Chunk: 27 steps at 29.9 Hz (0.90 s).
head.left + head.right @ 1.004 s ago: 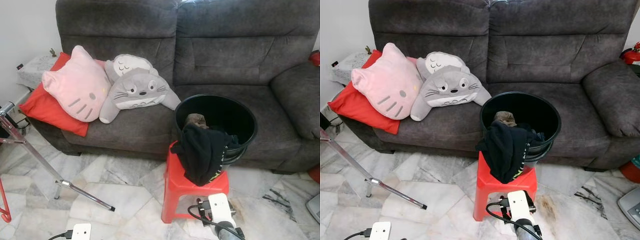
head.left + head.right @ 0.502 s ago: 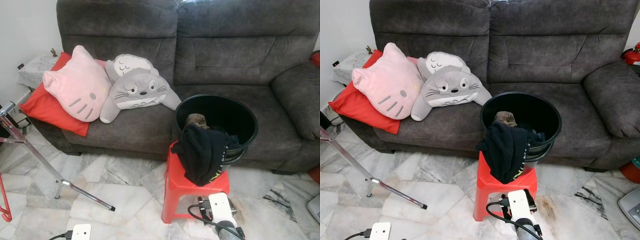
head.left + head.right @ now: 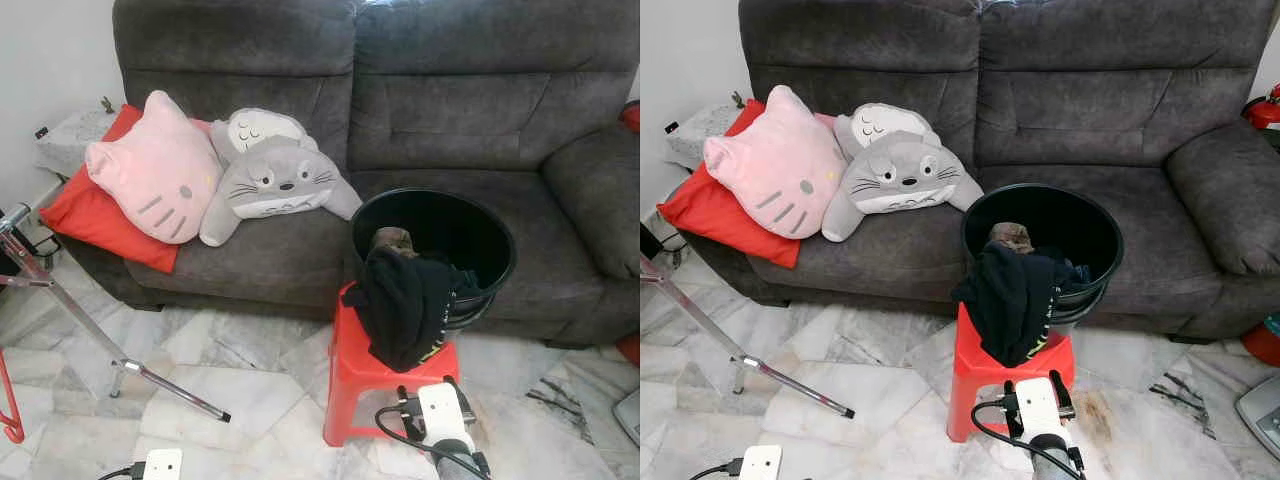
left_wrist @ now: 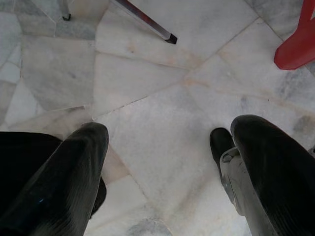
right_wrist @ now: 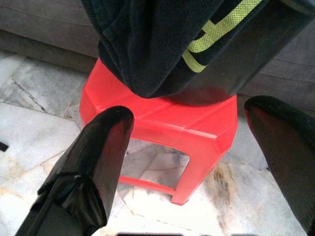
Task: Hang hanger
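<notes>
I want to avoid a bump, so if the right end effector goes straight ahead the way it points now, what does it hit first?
Most likely the black garment hanging over the rim of the black bucket, just above the red stool. The right end effector is open and aimed at that hem; depth is unclear, so the stool top could come first.

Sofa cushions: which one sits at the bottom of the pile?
The red cushion, flat at the sofa's left end. The pink cat-face cushion leans on top of it; the grey Totoro plush cushion lies beside, against the pink one.
</notes>
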Tool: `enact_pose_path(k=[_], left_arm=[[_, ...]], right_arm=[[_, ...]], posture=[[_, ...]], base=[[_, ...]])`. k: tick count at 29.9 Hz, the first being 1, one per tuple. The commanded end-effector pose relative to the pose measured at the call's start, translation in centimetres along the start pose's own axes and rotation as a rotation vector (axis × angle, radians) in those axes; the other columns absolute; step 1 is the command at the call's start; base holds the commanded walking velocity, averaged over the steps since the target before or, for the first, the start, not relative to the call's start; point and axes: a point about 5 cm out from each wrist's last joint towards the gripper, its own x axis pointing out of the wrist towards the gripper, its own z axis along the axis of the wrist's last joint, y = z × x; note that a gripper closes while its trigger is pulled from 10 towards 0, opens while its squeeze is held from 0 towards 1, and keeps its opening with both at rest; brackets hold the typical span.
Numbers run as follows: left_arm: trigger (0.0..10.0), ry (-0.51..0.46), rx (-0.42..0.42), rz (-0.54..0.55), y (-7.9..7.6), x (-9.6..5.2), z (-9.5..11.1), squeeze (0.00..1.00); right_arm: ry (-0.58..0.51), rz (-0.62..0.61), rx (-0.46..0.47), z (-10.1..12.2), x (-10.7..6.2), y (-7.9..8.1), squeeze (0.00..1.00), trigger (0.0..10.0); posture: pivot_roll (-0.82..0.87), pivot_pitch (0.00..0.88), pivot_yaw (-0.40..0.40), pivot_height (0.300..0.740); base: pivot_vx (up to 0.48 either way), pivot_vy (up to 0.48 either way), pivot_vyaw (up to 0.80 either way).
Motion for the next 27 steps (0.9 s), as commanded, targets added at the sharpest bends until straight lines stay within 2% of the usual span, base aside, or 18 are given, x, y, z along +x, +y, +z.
enact_pose_path(k=[1,6,7,8,9,11,14,16,19,20,25,26,27], left_arm=[[10.0,0.009,0.011,0.012,0.3,-0.1,-0.4,0.0],[10.0,0.006,0.015,0.014,0.3,-0.1,-0.3,0.0],[10.0,0.004,0.017,0.014,0.3,-0.1,-0.3,0.0],[10.0,0.004,0.018,0.014,0.4,-0.1,-0.2,0.0],[10.0,0.003,0.018,0.015,0.4,-0.1,-0.2,0.0],[10.0,0.002,0.019,0.015,0.4,-0.1,-0.2,0.0],[10.0,0.0,0.02,0.015,0.5,-0.1,-0.2,0.0],[10.0,0.0,0.021,0.016,0.6,-0.1,-0.2,0.0],[10.0,0.0,0.021,0.017,0.7,-0.1,-0.2,0.0],[10.0,0.0,0.022,0.017,0.7,-0.1,-0.2,0.0],[10.0,0.0,0.022,0.018,0.7,-0.1,-0.2,0.0],[10.0,0.003,0.023,0.018,0.8,-0.1,-0.3,0.0],[10.0,0.003,0.023,0.018,0.8,-0.1,-0.3,0.0]], right_arm=[[-0.013,0.017,0.021,0.1,-0.1,0.3,0.0,10.0],[-0.04,0.061,0.063,0.4,-0.1,0.5,0.0,10.0],[-0.046,0.068,0.105,0.8,0.2,0.5,0.0,10.0],[-0.128,0.057,0.155,3.4,1.6,0.0,0.0,10.0],[-0.237,0.039,0.151,6.2,2.7,-0.7,0.0,10.0],[-0.359,0.013,0.124,9.4,3.5,-1.5,0.0,10.0],[-0.394,0.001,0.093,10.4,3.6,-1.8,0.0,10.0],[-0.461,-0.003,0.082,11.4,3.4,-2.1,0.0,10.0],[-0.523,-0.016,0.084,12.0,2.8,-2.5,0.0,10.0],[-0.567,-0.032,0.088,12.3,2.0,-2.9,0.0,10.0],[-0.569,-0.035,0.088,12.5,1.7,-3.0,0.0,10.0],[-0.51,-0.021,0.072,10.3,0.3,-2.8,0.0,10.0],[-0.51,-0.021,0.072,10.3,0.3,-2.8,0.0,10.0]], posture=[[-0.2,0.0,0.075,0.74],[-0.2,0.0,0.076,0.74],[-0.2,0.0,0.076,0.74],[-0.2,0.0,0.076,0.74],[-0.2,0.0,0.076,0.74],[-0.2,0.0,0.075,0.74],[-0.2,0.0,0.074,0.74],[-0.2,0.0,0.074,0.74],[-0.2,0.0,0.076,0.74],[-0.2,0.0,0.076,0.74],[-0.2,0.0,0.076,0.74],[-0.2,0.0,0.075,0.74],[-0.2,0.0,0.075,0.74]], base=[[0.0,0.0,0.0],[0.0,0.0,0.0],[0.0,0.0,0.0],[0.0,0.0,0.0],[0.0,0.0,0.0],[0.0,0.0,0.0],[0.0,0.0,0.0],[0.0,0.0,0.0],[0.0,0.0,0.0],[0.0,0.0,0.0],[0.0,0.0,0.0],[0.0,0.0,0.0],[0.0,0.0,0.0]])
